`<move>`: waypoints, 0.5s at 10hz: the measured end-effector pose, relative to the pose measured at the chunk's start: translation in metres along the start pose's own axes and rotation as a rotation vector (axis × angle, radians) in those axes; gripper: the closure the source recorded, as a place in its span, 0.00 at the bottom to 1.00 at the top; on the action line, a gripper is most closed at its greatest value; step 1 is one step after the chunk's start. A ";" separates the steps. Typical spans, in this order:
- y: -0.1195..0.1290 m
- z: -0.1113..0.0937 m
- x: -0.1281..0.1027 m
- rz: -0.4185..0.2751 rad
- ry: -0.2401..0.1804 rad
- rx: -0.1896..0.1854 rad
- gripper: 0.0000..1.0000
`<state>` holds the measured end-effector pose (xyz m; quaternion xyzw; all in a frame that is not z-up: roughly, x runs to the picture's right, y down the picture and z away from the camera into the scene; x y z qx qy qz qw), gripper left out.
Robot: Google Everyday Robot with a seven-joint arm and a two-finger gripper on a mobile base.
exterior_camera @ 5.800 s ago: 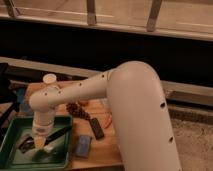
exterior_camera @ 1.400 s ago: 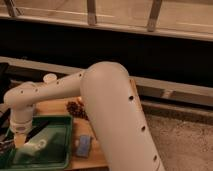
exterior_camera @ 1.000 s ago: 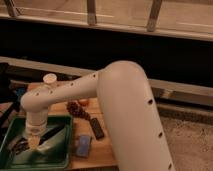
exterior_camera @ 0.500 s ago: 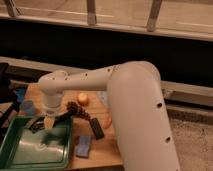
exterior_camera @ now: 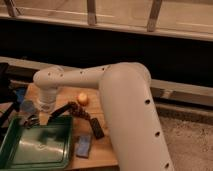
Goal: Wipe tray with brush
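The green tray [exterior_camera: 42,150] lies at the front left of the wooden table. My gripper [exterior_camera: 31,118] hangs from the white arm's wrist [exterior_camera: 47,95] over the middle of the tray's far rim. It is shut on the brush [exterior_camera: 61,108]. The brush's dark handle sticks out to the right above the far rim. Its greyish head is at the fingers by the rim, and I cannot tell whether it touches the tray.
A small orange ball [exterior_camera: 82,98] and a dark beaded cluster [exterior_camera: 80,111] lie behind the tray. A flat black bar [exterior_camera: 96,128] and a blue block [exterior_camera: 84,146] lie right of it. A blue item [exterior_camera: 20,95] sits at far left. My arm spans the right side.
My gripper has moved with the brush from the middle of the tray up to its far rim, then left toward the far left corner.
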<state>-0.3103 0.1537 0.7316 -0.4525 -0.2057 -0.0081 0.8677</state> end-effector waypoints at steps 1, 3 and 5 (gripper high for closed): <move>0.013 0.009 -0.010 -0.020 -0.011 -0.016 0.82; 0.056 0.033 -0.029 -0.026 -0.024 -0.045 0.82; 0.083 0.044 -0.034 -0.001 -0.045 -0.041 0.82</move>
